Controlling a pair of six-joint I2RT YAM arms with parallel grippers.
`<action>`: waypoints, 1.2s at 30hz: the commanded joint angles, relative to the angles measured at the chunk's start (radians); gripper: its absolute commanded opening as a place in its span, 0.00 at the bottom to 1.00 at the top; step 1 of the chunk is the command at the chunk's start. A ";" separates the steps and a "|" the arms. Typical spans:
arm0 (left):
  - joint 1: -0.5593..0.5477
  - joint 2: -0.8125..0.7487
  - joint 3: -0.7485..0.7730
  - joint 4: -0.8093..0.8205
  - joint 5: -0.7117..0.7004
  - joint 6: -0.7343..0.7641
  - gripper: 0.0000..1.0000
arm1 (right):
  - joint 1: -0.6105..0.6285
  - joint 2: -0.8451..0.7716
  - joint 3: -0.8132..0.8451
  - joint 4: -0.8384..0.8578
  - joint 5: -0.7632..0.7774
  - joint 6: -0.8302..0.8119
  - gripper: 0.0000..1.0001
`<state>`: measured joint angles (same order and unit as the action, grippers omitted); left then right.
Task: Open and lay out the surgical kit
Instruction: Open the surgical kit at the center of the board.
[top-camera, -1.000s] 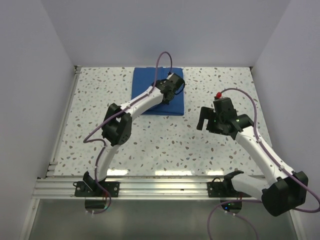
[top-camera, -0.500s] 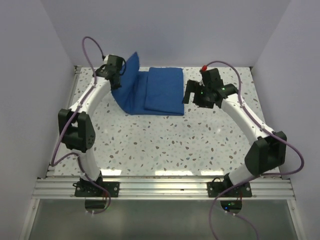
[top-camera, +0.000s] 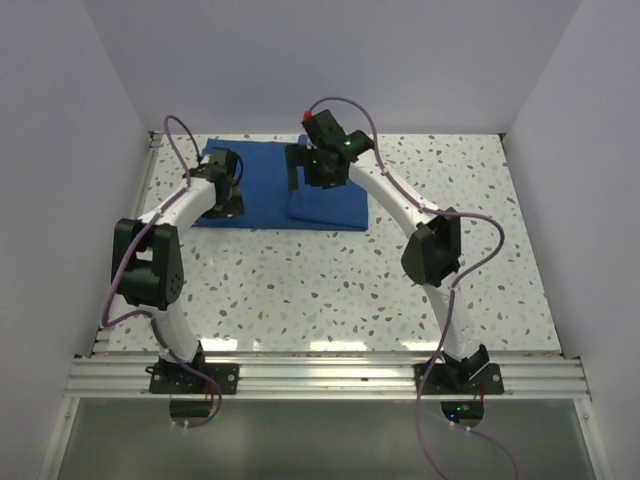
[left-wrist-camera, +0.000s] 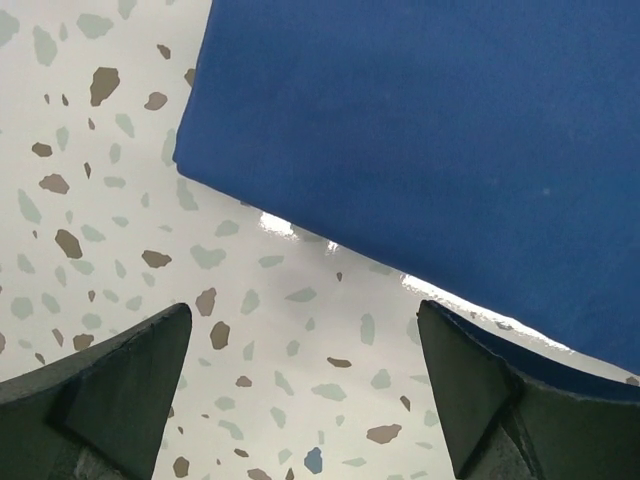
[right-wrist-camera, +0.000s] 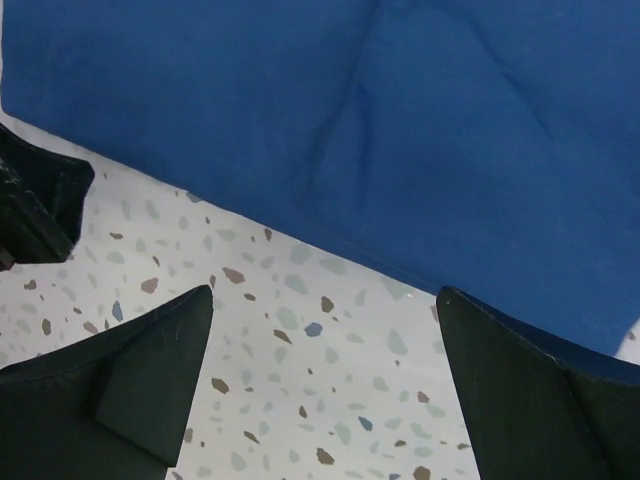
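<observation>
The royal-blue cloth wrap (top-camera: 335, 195) lies by the far edge of the speckled desk (top-camera: 330, 285), left of centre, with one flap flat toward the left edge. The left gripper (left-wrist-camera: 300, 400) hovers at that flap's near edge. The right gripper (right-wrist-camera: 325, 390) hovers over the wrap's middle. Both are wide apart and empty.

Cloth wrap (top-camera: 272, 203) lies on the desk (top-camera: 330, 290) at the far side, left of centre. Its left part is a flap (top-camera: 258, 180) spread flat, and the folded bundle (top-camera: 335, 205) lies on the right part. Left hand (top-camera: 226, 203) is over the flap near its near-left corner, above the wrap edge and bare desk. Right hand (top-camera: 297, 176) is over the middle of the wrap, at the bundle's left edge. The hands are near each other but apart.
</observation>
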<state>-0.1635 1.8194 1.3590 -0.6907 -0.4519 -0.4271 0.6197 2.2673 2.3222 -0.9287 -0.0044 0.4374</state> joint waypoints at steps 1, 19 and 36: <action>0.007 -0.034 -0.012 0.072 0.038 0.004 1.00 | 0.041 0.081 0.143 -0.052 0.035 0.007 0.98; 0.027 -0.023 -0.077 0.120 0.205 0.002 0.99 | 0.133 0.399 0.273 0.010 0.346 -0.086 0.84; 0.028 0.066 -0.047 0.108 0.208 -0.001 0.97 | 0.037 0.272 0.163 0.070 0.317 -0.049 0.00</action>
<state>-0.1440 1.8832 1.2842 -0.5964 -0.2359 -0.4271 0.7094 2.6263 2.5114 -0.9047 0.2657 0.3813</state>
